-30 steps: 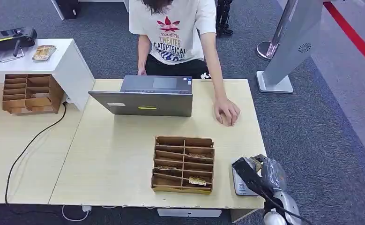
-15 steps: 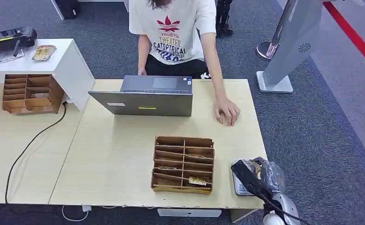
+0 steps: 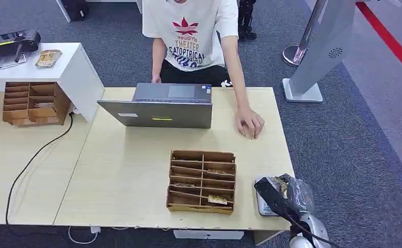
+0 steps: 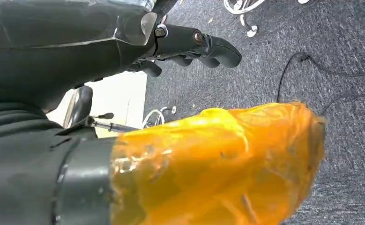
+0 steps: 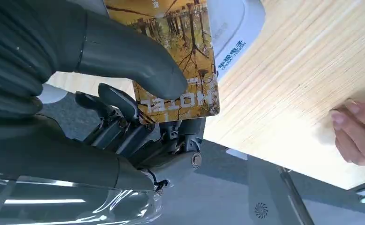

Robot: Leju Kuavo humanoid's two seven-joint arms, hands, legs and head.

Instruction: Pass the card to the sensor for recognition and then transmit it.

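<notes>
My right hand (image 3: pixel 287 194) hangs at the table's near right corner, pinching a yellow-brown picture card (image 3: pixel 279 183) between thumb and fingers. In the right wrist view the thumb of that hand (image 5: pixel 124 61) presses on the card (image 5: pixel 182 42), which hovers flat just over the white sensor pad (image 5: pixel 239 21). The sensor (image 3: pixel 263 207) lies on the table under the hand, partly hidden by it. In the left wrist view my left hand (image 4: pixel 77 51) hangs over grey carpet, holding nothing, its orange-taped thumb (image 4: pixel 218 164) apart from the dark fingers (image 4: pixel 194 44).
A wooden card organizer (image 3: pixel 202 181) with several cards stands left of the sensor. A person sits behind an open laptop (image 3: pixel 157 111), one hand (image 3: pixel 249 124) resting on the table (image 3: pixel 126 165). A second organizer (image 3: pixel 33 103) is at far left; a grey kiosk stand (image 3: pixel 317 51) at right.
My right hand with the card has sunk slightly toward the sensor and the table's near edge. The person has leaned back a little; nothing else moved.
</notes>
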